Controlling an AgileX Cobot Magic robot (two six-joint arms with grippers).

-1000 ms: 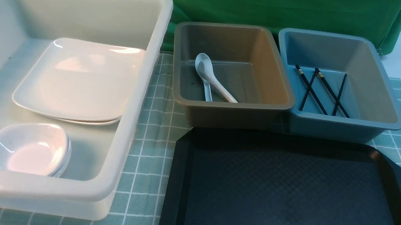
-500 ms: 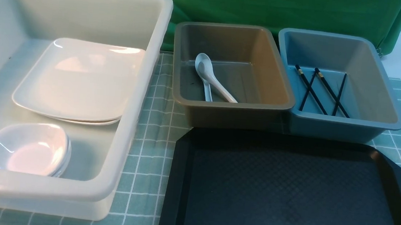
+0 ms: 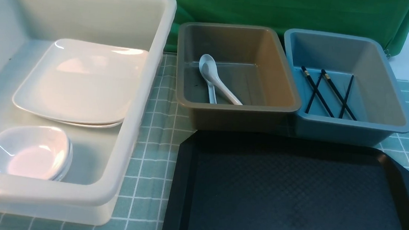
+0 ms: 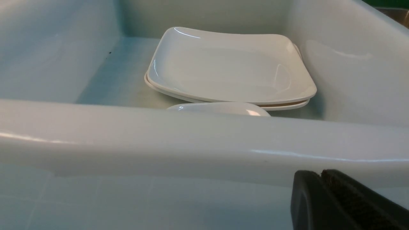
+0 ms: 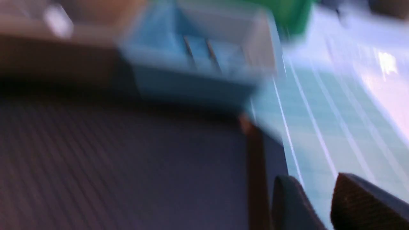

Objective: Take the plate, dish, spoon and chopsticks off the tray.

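Green cloth hangs across the top of the front view, and a pale checked tablecloth [image 3: 151, 125] covers the table below it. From my seat the tray [image 3: 293, 197] at lower right looks bare. The plate [image 3: 81, 82] lies stacked on another in the white tub [image 3: 143, 98] at left, with a small dish [image 3: 27, 151] in front of it. The spoon [image 3: 216, 81] sits in the brown tub [image 3: 237, 77] at centre, and the chopsticks [image 3: 326, 92] lie crossed in the blue tub [image 3: 344, 86] at upper right.

I see my left gripper [image 4: 322, 191] with its fingers pressed together, empty, low in the frame just outside the white tub's wall. My right gripper [image 5: 313, 204] has its fingers apart with nothing between them, over the tray's right edge; that view is badly blurred.

I judge the clearing done. What worries me is the parking: a careless left move could knock the white tub and rattle the stacked plates, and the right arm could catch the tray's rim and push it into the tubs.
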